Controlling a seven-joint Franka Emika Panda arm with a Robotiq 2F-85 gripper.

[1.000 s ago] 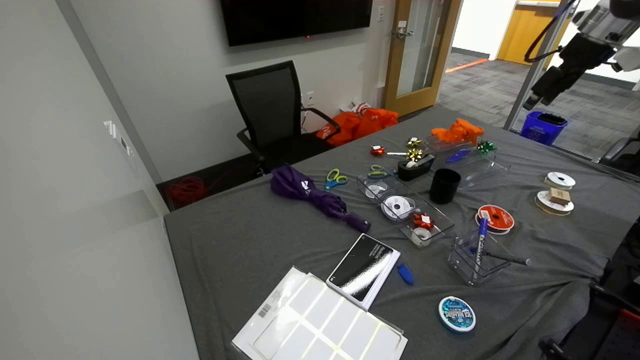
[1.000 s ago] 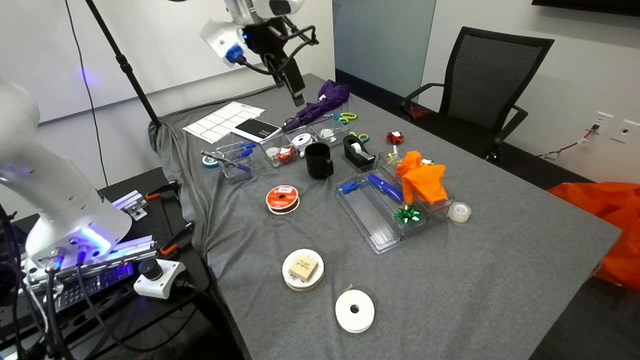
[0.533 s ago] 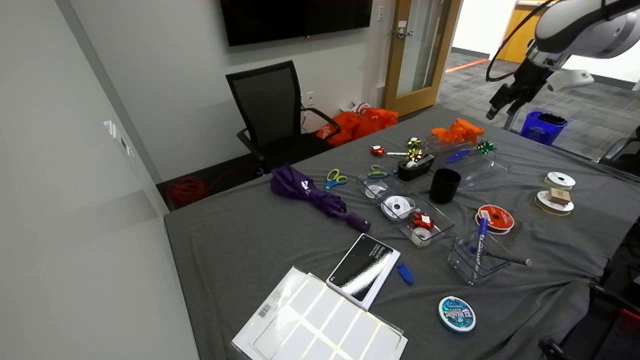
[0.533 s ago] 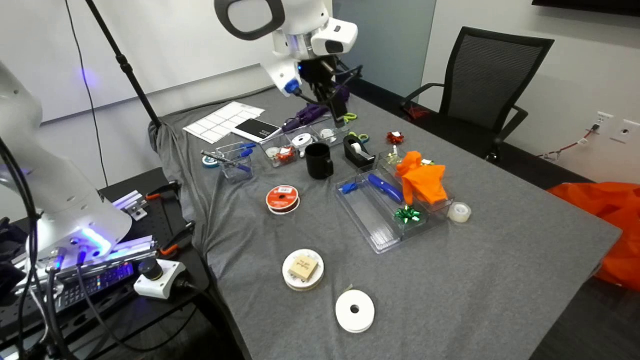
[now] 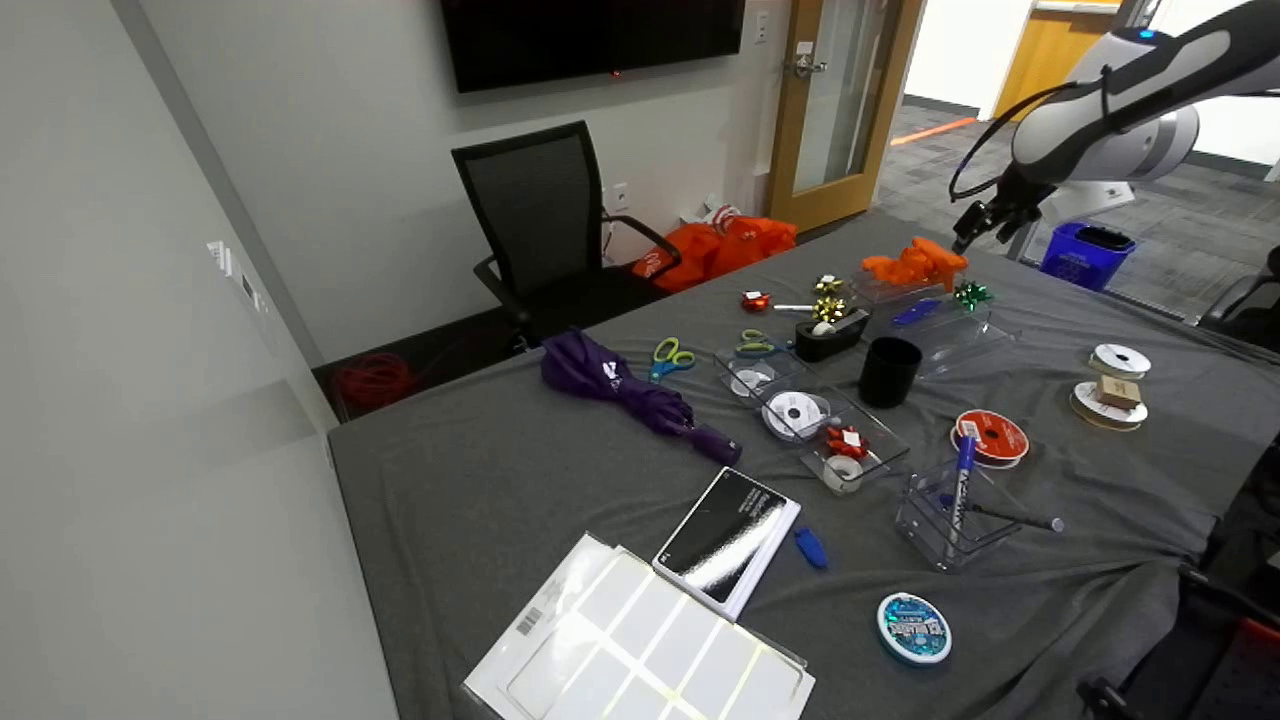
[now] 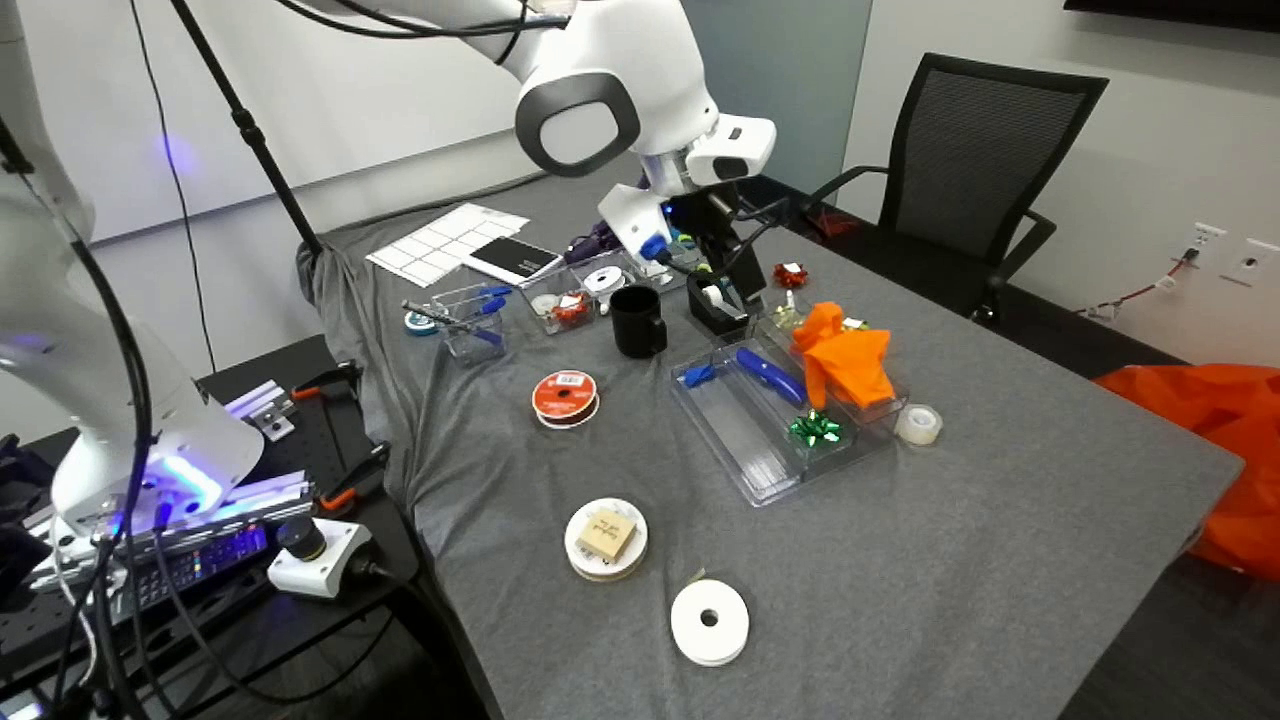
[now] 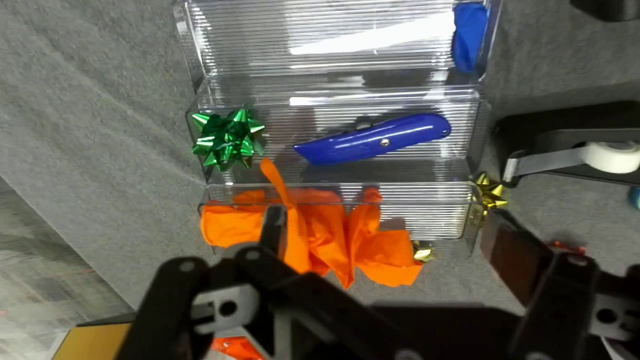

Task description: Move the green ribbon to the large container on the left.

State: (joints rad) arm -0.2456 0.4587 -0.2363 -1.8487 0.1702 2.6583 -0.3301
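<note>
While small blue item (image 7: 470, 37) lies inside wide clear tray (image 7: 320, 30), green ribbon bow (image 7: 227, 139) sits in narrower middle tray (image 7: 286, 119) just beside it, with blue knife (image 7: 367, 145). Next outward from wide clear tray: orange cloth (image 7: 320, 230) lying across third tray (image 7: 425, 220). Gripper (image 7: 387, 216) hangs higher than wide clear tray, fingers well apart. Farther from it: red spool (image 6: 565, 388), white spool (image 6: 709, 645); farthest, black chair (image 6: 985, 160).

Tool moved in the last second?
Yes: in an exterior view, the tool has shifted down and picture-left, toward the green bow, which hasn't moved.
</note>
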